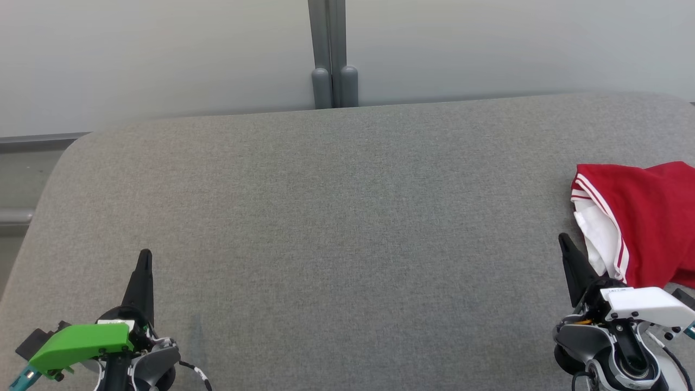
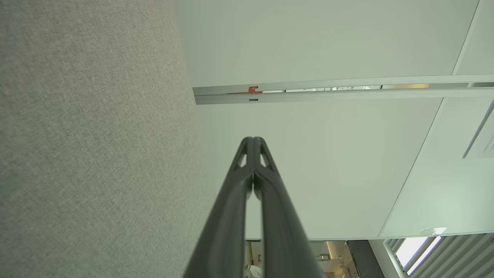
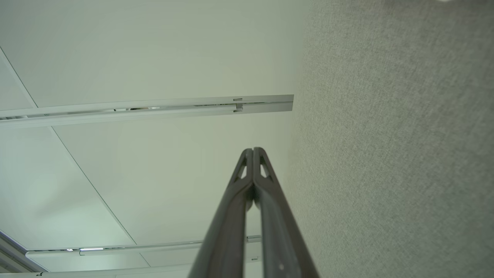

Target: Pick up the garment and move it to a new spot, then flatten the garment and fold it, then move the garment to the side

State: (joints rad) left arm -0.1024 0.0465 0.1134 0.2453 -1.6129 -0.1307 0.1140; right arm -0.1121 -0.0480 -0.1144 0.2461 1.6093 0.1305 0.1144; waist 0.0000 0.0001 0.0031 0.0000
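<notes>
A red garment (image 1: pixel 649 217) with white trim and a white inner side lies loosely folded at the right edge of the grey padded surface (image 1: pixel 336 228), partly cut off by the head view's border. My right gripper (image 1: pixel 562 239) is shut and empty, its tip just left of the garment's near edge. My left gripper (image 1: pixel 145 255) is also shut and empty, at the lower left, far from the garment. In each wrist view the two dark fingers meet at the tip: left gripper (image 2: pixel 253 139), right gripper (image 3: pixel 253 150).
The grey surface ends at a rounded far edge with a pale wall (image 1: pixel 163 54) behind it. A grey double post (image 1: pixel 332 60) stands at the far middle. The surface's left corner curves off beside a grey ledge (image 1: pixel 21 179).
</notes>
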